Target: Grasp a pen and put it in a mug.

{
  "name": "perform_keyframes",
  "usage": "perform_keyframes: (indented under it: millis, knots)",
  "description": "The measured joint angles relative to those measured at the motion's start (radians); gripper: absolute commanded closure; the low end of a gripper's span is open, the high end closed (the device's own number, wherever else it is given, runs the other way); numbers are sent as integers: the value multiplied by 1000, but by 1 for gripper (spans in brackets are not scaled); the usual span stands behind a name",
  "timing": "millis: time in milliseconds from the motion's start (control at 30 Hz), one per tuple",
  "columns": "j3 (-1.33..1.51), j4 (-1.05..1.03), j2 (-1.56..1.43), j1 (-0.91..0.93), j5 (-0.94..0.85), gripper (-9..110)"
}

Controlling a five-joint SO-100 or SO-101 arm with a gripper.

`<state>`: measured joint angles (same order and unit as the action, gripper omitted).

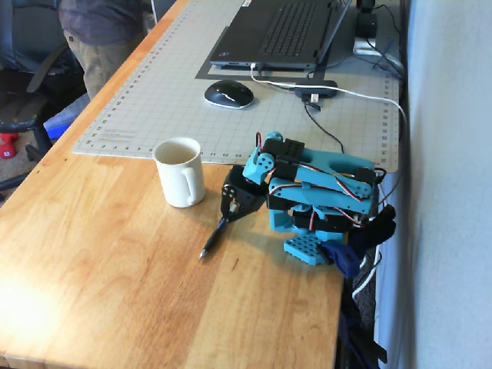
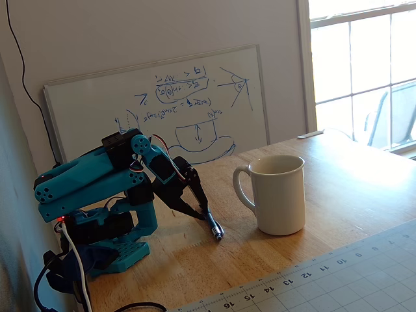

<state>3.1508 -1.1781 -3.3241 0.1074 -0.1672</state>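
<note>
- Fixed views both show the pen (image 1: 214,237) lying flat on the wooden table (image 1: 115,269), just beside the mug (image 1: 181,171) and pointing away from the arm.
- Its rear end sits right at the gripper (image 1: 227,216); in one fixed view the black fingers (image 2: 195,195) come down over that end, but I cannot tell whether they are pinching the barrel or only straddling it.
- Judged from its look, the pen is light, stiff and smooth, so it may roll or slip; a hold nearer mid-barrel would likely tilt less than one at the very end.
- The mug stands upright, handle toward the arm's side, its mouth open and apparently empty; being ceramic, it should stay put under a light knock.
- Bare tabletop spreads in front of the pen, and the table edge (image 1: 338,307) lies close beside the arm base (image 1: 307,247).
- A cutting mat (image 1: 154,108), mouse (image 1: 228,94) and laptop (image 1: 277,34) lie beyond the mug, well apart from the pen.
</note>
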Motion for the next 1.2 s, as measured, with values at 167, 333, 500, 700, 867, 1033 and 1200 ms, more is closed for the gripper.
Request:
perform_keyframes:
  millis: [167, 333, 500, 700, 867, 1033, 1200]
  knots:
    - [0, 0, 0, 0, 0, 101]
    - [0, 0, 0, 0, 0, 101]
    - [0, 0, 0, 0, 0, 101]
    - [0, 0, 0, 0, 0, 101]
    - [-12, 0, 11, 0, 0, 101]
    - [-117, 0, 190, 0, 0, 101]
    - [-264, 0, 385, 0, 0, 101]
